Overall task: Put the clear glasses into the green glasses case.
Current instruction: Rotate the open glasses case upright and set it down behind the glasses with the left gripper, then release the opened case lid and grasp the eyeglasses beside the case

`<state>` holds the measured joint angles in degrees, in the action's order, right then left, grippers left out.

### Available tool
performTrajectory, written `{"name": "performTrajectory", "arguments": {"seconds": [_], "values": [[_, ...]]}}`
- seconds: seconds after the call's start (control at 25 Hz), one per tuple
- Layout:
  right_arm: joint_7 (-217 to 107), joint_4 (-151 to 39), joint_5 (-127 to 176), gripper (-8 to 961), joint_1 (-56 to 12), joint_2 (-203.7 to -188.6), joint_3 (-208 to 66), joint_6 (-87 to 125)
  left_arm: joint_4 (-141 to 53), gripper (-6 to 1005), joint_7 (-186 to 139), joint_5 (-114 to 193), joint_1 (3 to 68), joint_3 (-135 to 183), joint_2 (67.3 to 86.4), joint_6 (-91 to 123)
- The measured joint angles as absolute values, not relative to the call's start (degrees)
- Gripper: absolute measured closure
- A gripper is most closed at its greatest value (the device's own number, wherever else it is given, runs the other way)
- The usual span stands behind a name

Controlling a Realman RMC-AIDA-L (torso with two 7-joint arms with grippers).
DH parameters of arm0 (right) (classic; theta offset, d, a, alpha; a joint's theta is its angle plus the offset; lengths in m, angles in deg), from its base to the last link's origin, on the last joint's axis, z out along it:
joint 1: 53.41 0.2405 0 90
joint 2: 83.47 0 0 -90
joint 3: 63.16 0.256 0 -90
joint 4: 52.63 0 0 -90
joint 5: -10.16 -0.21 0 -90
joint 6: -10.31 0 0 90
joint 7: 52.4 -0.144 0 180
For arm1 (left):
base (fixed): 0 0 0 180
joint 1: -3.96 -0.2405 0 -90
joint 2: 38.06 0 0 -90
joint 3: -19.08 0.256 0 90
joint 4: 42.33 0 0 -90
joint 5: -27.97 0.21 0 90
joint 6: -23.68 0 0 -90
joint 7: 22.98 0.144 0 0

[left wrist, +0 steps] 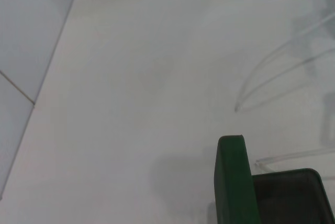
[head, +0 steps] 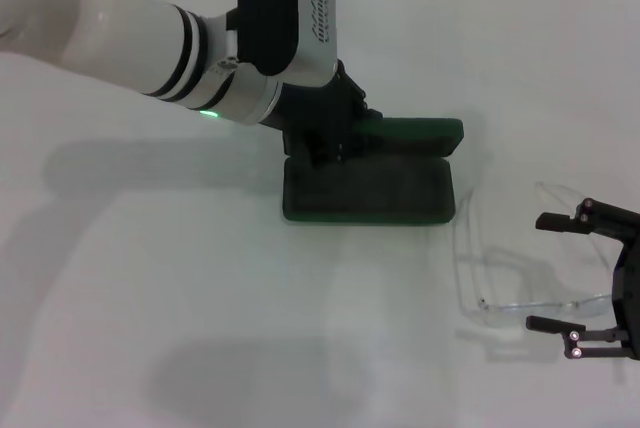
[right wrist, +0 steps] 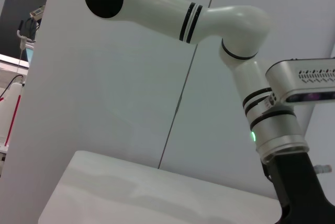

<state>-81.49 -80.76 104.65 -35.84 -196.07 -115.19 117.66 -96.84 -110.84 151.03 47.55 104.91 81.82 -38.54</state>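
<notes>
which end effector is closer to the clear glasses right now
Right. The right end effector hovers open above the right end of the clear glasses. The left end effector is across the table at the green glasses case, on its left end.

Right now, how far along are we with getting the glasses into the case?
Done: the green case lies open, lid up, with the left gripper at its hinge end. In hand: the right gripper, open, hovers above the clear glasses, which lie on the table beside the case. Left: grasping them and placing them inside.
</notes>
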Motion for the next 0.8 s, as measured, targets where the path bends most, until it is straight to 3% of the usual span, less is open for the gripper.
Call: {"name": "performTrajectory", "arguments": {"seconds": [0.28,0.48,0.8], "values": [[-81.6,-80.8,104.6,171,-35.8,-195.95,-115.2,117.7,-96.9,752,-111.8,150.9,47.6,104.6,81.83,-38.4],[-81.8,-81.6,104.5,172,-35.7,-195.97,-115.1,117.7,-99.5,525,-113.1,150.0,46.6,104.6,81.81,-38.8],[-83.8,-82.6,104.5,174,-35.3,-195.98,-112.3,117.8,-105.9,497,-105.1,128.3,36.5,103.5,81.57,-42.0]]}}
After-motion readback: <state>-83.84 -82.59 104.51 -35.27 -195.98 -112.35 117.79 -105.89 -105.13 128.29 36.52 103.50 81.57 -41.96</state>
